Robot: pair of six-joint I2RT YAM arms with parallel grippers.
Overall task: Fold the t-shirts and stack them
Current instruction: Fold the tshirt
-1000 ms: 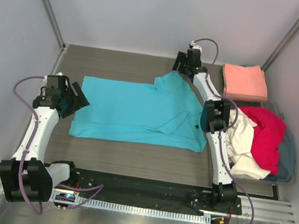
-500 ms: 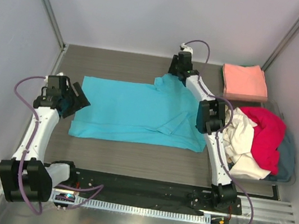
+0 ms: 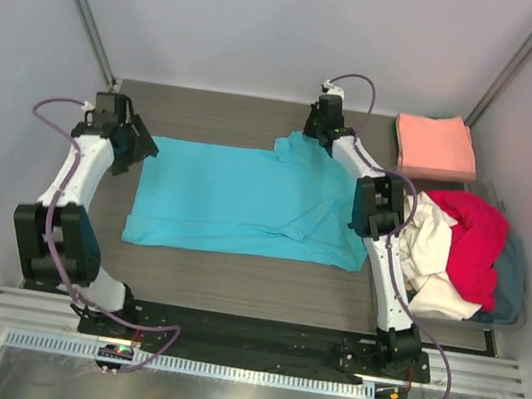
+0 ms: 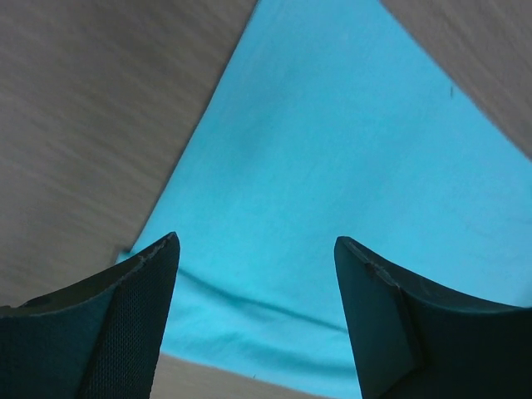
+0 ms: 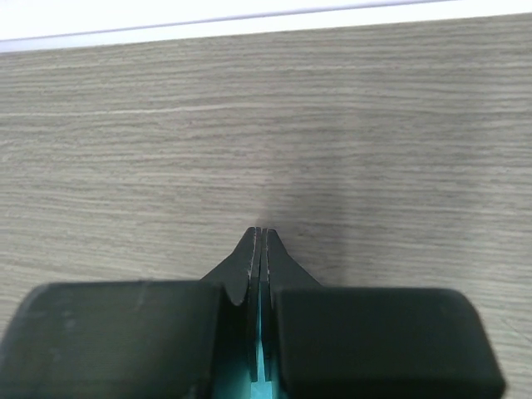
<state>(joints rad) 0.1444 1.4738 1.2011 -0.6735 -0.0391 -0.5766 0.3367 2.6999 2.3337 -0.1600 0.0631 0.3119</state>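
Observation:
A turquoise t-shirt [image 3: 236, 200] lies spread flat on the table, its hem to the left. My right gripper [image 3: 318, 137] is at the shirt's far sleeve, shut, with a sliver of turquoise cloth [image 5: 262, 376] pinched between the fingers. In its wrist view the gripper [image 5: 262, 232] points at bare wood. My left gripper [image 3: 140, 149] hangs open over the shirt's far-left corner. In the left wrist view it [image 4: 256, 243] has the turquoise cloth [image 4: 332, 150] below it and nothing between the fingers. A folded salmon-pink t-shirt [image 3: 434, 145] lies at the far right.
A loose pile at the right holds a red shirt [image 3: 474, 241], a cream one [image 3: 428, 261] and a grey-blue one [image 3: 513, 277]. Grey walls close in the table on three sides. Bare wood [image 3: 218, 116] runs behind the turquoise shirt.
My right gripper has shut on the far sleeve of the turquoise shirt. My left arm has swung away from me, from the shirt's left edge to its far-left corner, still open.

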